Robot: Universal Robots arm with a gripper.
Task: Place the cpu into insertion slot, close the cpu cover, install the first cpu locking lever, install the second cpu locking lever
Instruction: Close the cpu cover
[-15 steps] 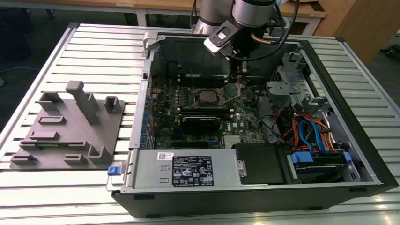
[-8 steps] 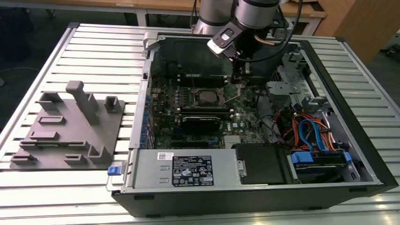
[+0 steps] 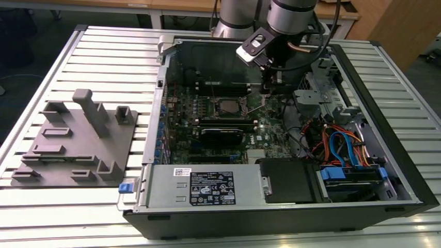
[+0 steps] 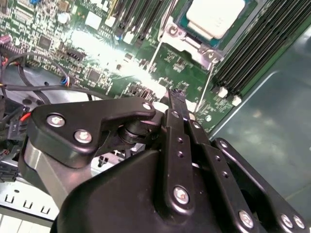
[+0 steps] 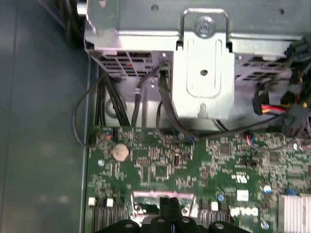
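The cpu (image 4: 214,17), with its dull silver top, lies in the insertion slot (image 3: 226,106) on the green motherboard. The silver cpu cover (image 4: 192,42) lies as a frame around it. Two thin silver locking levers (image 4: 154,57) (image 4: 208,80) stick out from the socket, away from the board's latches. My gripper (image 4: 176,96) hangs inside the case beside the socket, on the exterior view's right of it (image 3: 267,91). Its black fingers are pressed together with nothing seen between them. The tip sits just short of the nearer lever's end, and I cannot tell whether it touches it.
Black memory slots (image 4: 252,53) run along both sides of the socket. A metal drive cage (image 5: 204,73) with dangling cables rises near the board's edge. Coloured cables (image 3: 337,147) and a power supply (image 3: 200,187) crowd the case front. A grey fixture plate (image 3: 76,144) lies on the table.
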